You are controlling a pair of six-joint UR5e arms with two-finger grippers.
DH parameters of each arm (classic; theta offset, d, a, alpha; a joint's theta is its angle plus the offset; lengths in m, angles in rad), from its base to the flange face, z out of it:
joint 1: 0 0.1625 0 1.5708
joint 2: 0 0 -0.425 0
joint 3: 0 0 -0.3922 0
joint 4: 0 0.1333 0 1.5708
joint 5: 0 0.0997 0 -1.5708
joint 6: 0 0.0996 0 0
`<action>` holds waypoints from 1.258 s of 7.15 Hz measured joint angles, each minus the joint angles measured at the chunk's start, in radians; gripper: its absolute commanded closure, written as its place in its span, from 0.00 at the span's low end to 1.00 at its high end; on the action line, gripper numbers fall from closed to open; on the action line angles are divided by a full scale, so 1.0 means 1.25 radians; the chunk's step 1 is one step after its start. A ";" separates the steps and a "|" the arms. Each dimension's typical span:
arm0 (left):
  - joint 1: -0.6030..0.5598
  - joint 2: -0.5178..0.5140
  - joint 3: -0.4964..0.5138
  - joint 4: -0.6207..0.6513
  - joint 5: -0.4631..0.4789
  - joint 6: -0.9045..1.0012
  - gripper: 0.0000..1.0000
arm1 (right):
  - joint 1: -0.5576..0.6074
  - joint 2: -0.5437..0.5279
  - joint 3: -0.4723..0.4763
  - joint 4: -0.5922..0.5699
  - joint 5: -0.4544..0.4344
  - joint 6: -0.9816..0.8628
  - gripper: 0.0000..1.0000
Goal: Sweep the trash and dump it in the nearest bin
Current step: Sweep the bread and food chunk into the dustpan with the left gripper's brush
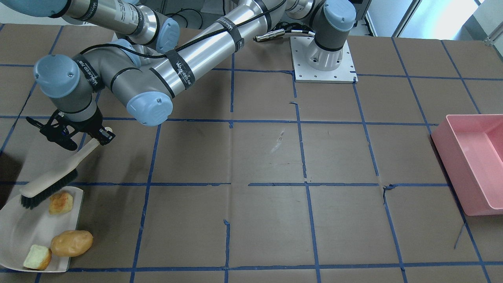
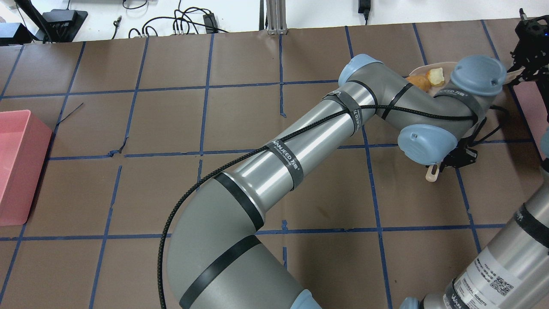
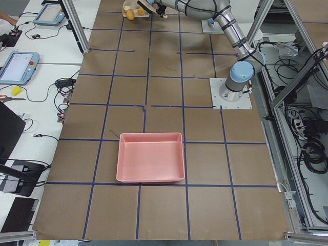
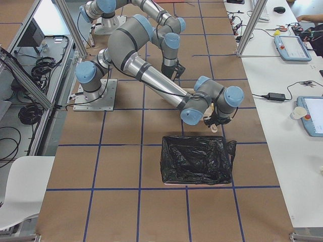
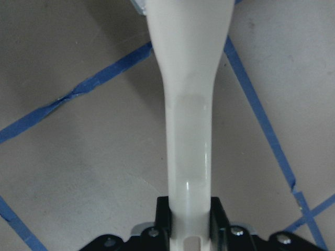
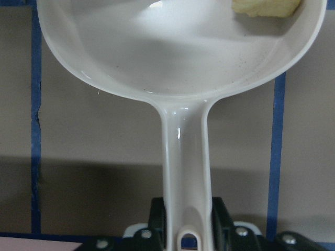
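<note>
**Q:** While the potato (image 1: pixel 72 243), a chunk (image 1: pixel 61 202) and a second chunk (image 1: pixel 37 257) all sit on the pan (image 1: pixel 19 228), what could spoil the dump?

**A:** The potato. It lies right at the pan's open lip and seems to hang partly over the edge. If I lift unevenly or tip toward that lip, I judge it will roll back onto the table (image 1: pixel 255 157). The second chunk, just beside it, could follow. The brush (image 1: pixel 51 179) is another risk. Its bristles sit just beside the first chunk, and a careless pull could flick that chunk out.

**Q:** And your pincers?

**A:** My left pincer (image 5: pixel 188 219), reaching across to my right side, is clenched on the brush's handle near its end. The jaws are narrow and touch nothing else. My right pincer (image 6: pixel 186 214) is clamped on the pan's handle.

**Q:** Which bin?

**A:** The black-lined bin (image 4: pixel 197 159) stands near the pan, and the pink bin (image 1: pixel 471 165) is well apart at the table's other end. I judge the black one nearest. The carry is short, but the pan must stay level.
</note>
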 measured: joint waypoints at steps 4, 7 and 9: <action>0.114 0.014 -0.022 -0.028 -0.168 -0.157 0.96 | 0.000 0.001 0.001 0.000 0.001 0.000 1.00; 0.146 -0.023 -0.020 -0.025 -0.203 -0.284 0.97 | 0.000 0.002 0.003 0.007 0.001 0.007 1.00; 0.148 -0.041 -0.017 -0.025 -0.198 -0.354 0.96 | 0.001 0.002 0.003 0.011 0.002 0.009 1.00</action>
